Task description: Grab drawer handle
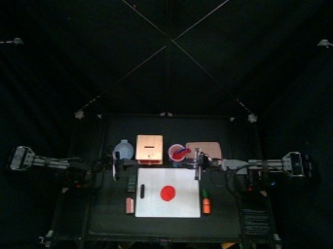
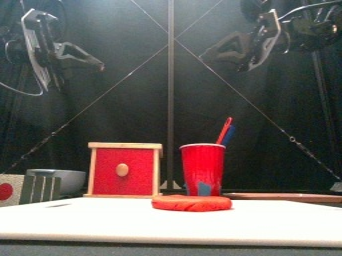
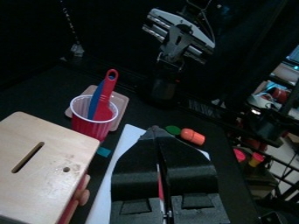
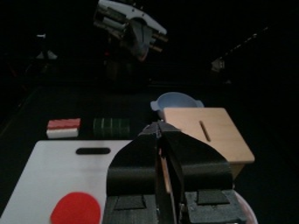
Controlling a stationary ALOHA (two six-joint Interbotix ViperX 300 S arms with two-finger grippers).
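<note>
The small tan box stands at the table's back, red front toward the front view. The drawer handle, a tiny pale pull, sits at the middle of that front. The box's tan top shows from above and in both wrist views; the handle shows in the left one. My left gripper hangs high at the left, shut and empty. My right gripper hangs high at the right, shut and empty. Both are well above and apart from the box.
A red cup holding a red and blue utensil stands right of the box. A white board in front carries a red disc. A pink plate, a pale bowl, small blocks and an orange toy carrot lie around.
</note>
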